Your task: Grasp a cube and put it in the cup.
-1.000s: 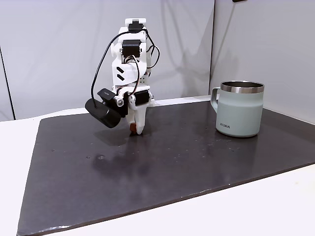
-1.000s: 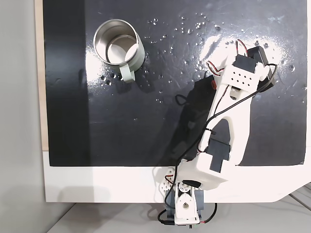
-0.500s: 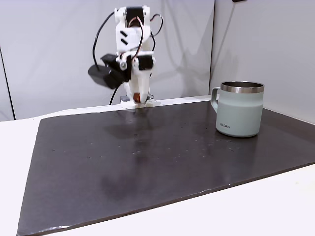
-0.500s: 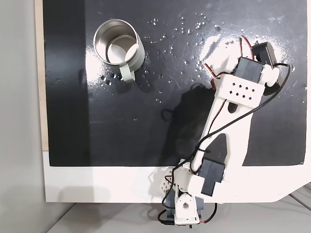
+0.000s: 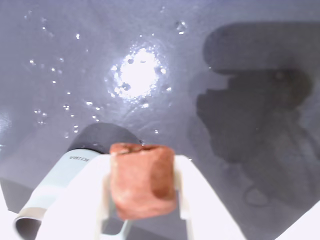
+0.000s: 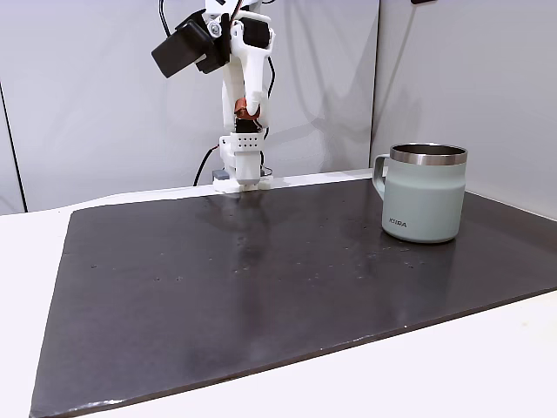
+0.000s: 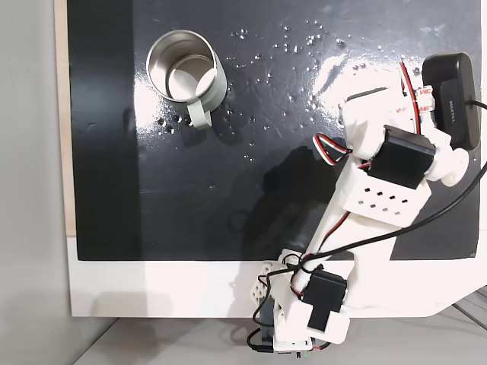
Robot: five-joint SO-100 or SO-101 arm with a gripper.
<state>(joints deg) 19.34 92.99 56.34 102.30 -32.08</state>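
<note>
1. The small reddish-brown cube with rounded edges [image 5: 143, 180] sits clamped between the two white plastic fingers [image 5: 192, 192] of the gripper [image 5: 142, 187]; in the wrist view only a thin top strip stands clear above the fingertips, so the pinch lies on its two opposite side faces.
2. In the side-on fixed view the cube [image 6: 242, 108] shows as a speck of brown in the raised gripper [image 6: 244, 110], well above the dark glossy mat [image 6: 261, 287] and well to the left of the pale grey-green insulated mug with a steel rim [image 6: 425, 193].
3. Judging by its size next to the mug, the cube should be very light. Its surface looks matt and slightly rough, so it is unlikely to slip.
4. The rounded edges leave little flat face for the pads. A hold across the middle of two opposite sides, as now, seems the safest place.
5. Whether it is stiff or slightly spongy cannot be told, though no squashing shows at the fingers.
6. In the fixed view from above, the mug [image 7: 183, 72] stands open and upright, its handle pointing down the picture, well apart from the arm.
</note>
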